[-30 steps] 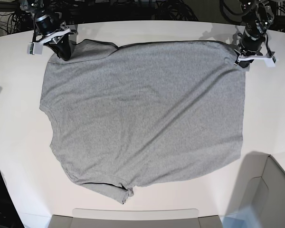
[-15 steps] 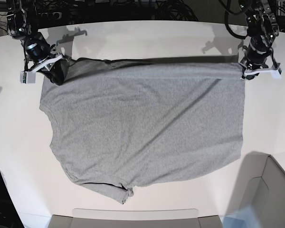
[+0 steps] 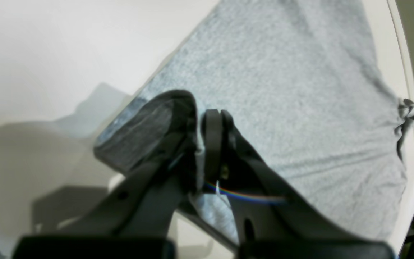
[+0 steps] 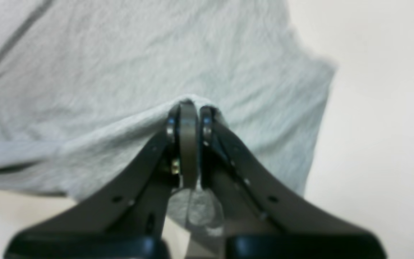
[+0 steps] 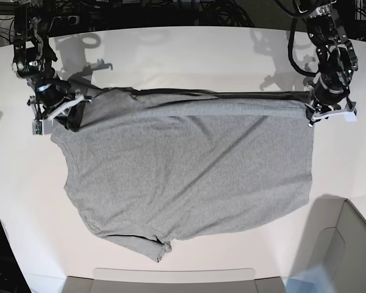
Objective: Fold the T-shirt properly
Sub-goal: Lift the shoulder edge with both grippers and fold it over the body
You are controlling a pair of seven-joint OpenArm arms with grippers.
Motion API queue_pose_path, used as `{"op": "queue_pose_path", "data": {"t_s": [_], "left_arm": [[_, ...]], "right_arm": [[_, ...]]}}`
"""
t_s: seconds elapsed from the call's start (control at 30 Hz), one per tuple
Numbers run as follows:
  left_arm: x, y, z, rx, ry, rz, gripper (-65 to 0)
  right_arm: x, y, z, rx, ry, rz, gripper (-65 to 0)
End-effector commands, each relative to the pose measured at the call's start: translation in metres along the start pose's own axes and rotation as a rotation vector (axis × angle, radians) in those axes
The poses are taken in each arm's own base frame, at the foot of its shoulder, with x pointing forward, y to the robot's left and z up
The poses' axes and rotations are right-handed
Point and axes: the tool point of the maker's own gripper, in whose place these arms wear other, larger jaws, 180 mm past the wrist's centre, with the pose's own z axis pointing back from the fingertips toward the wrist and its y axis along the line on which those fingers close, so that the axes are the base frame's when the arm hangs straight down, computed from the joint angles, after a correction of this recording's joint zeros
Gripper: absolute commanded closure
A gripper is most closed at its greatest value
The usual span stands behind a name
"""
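Observation:
The heather-grey T-shirt (image 5: pixel 189 171) lies spread on the white table (image 5: pixel 189 55), plain face up. Its far edge is lifted off the table and doubled over toward the front, forming a dark fold line between the two grippers. At the far right corner, my left gripper (image 5: pixel 316 113) is shut on the T-shirt; in the left wrist view the left gripper (image 3: pixel 200 120) pinches a folded hem of the T-shirt (image 3: pixel 282 90). At the far left corner, my right gripper (image 5: pixel 70 117) is shut on the T-shirt; in the right wrist view the right gripper (image 4: pixel 189 109) has the T-shirt (image 4: pixel 120 72) bunched over its tips.
An open white box (image 5: pixel 348 244) stands at the front right corner. A flat grey tray edge (image 5: pixel 171 278) lies along the front. Cables (image 5: pixel 171 9) run behind the table's far edge.
Both grippers have come forward from the table's far side, carrying the shirt's far edge. The doubled-over strip has grown wider and the shirt's far edge now sits lower in view.

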Motion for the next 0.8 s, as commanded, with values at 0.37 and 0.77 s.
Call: {"op": "queue_pose_path", "data": {"t_s": [0.37, 0.77], "left_arm": [[0.057, -0.026, -0.007, -0.041, -0.091, -0.034, 0.0], [0.051, -0.024, -0.034, -0.019, -0.035, -0.003, 0.0]], "right_arm": [[0.033, -0.015, -0.028, -0.052, -0.047, 0.08, 0.0], [0.048, -0.031, -0.049, -0.061, -0.047, 0.071, 0.0]]}}
